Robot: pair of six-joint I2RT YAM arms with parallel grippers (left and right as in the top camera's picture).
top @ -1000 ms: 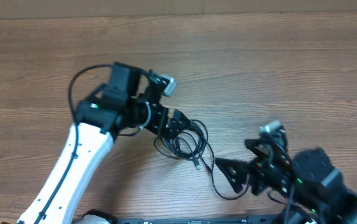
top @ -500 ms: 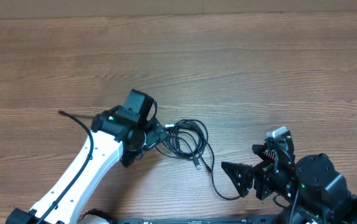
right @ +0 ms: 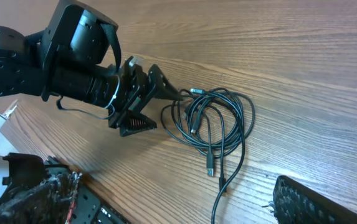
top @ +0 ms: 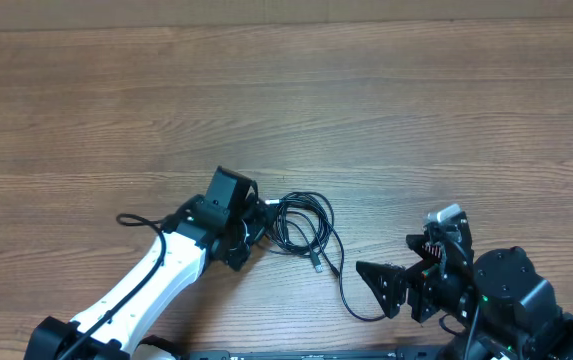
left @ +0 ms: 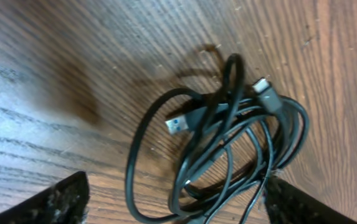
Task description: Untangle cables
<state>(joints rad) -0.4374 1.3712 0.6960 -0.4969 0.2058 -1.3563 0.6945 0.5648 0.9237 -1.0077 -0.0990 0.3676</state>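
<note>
The cables (top: 301, 222) lie as one tangled bundle of thin black cord on the wooden table (top: 386, 110), and one tail (top: 348, 295) trails toward the front edge. In the left wrist view the cables (left: 228, 149) fill the middle, with a silver-tipped plug (left: 177, 124) and a second connector (left: 265, 90) showing. My left gripper (top: 257, 223) is open, its fingers (left: 60, 200) straddling the near edge of the bundle. From the right wrist view, the left gripper (right: 167, 111) is low at the left side of the cables (right: 218, 118). My right gripper (top: 391, 263) stands open and apart from the bundle, near the tail.
The left arm's own thicker black wiring (top: 141, 220) loops out beside its white link. A dark rail (top: 296, 353) runs along the table's front edge. Bare wood spreads behind the bundle.
The left arm has drawn toward the front and lowered, bringing its open jaws round the bundle's left edge. The right arm drew back a little, then held still.
</note>
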